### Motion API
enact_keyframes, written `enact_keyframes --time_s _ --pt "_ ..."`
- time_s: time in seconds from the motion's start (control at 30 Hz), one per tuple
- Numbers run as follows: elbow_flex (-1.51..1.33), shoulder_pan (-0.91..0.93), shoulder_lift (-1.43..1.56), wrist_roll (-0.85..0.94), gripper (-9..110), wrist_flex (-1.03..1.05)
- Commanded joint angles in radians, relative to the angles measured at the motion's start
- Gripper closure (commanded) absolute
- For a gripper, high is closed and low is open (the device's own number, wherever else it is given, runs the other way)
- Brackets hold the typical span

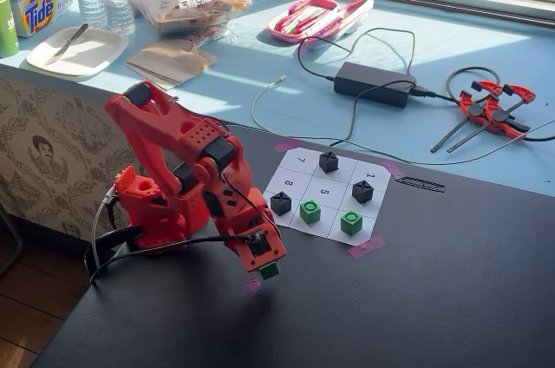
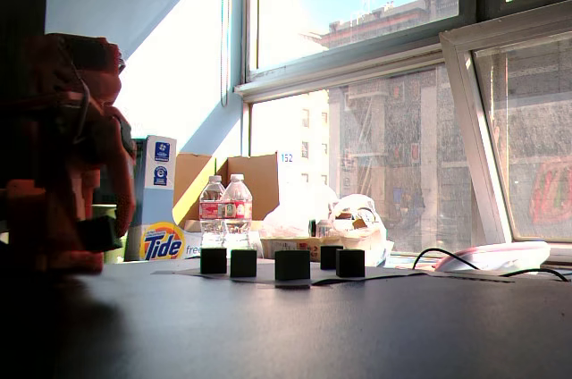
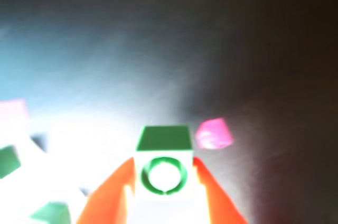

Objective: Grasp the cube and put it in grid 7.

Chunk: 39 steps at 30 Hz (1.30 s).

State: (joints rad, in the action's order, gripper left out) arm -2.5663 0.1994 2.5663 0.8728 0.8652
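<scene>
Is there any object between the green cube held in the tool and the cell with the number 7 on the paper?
The tool holds the cube off the sheet, near a pink tape mark. Cell 7 is empty. A black cube on cell 9 stands roughly between them, so a low straight path may hit it.

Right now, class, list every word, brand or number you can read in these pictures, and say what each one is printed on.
"Tide" – on the light blue detergent box, readable in both fixed views.
"7", "8", "5", "1" – in cells of the white grid sheet.
"152" – on a sign behind the cardboard box.
Bottle labels, the blue carton's badges and the strip beside the sheet: too small to read.
</scene>
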Motion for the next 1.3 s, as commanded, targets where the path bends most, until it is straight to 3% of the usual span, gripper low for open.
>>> enact_keyframes --time_s 0.0,0.17,0.43,0.83,1.27 --pt "0.077 -0.238 0.193 -0.002 101 0.055" --pt "0.253 -0.578 0.241 -0.026 101 0.077" --pt "0.495 -0.881 -0.124 0.115 101 0.129" --pt "0.568 -1.118 -0.604 0.232 101 -0.118" --pt "0.617 -1.226 -0.807 0.233 101 -0.204"
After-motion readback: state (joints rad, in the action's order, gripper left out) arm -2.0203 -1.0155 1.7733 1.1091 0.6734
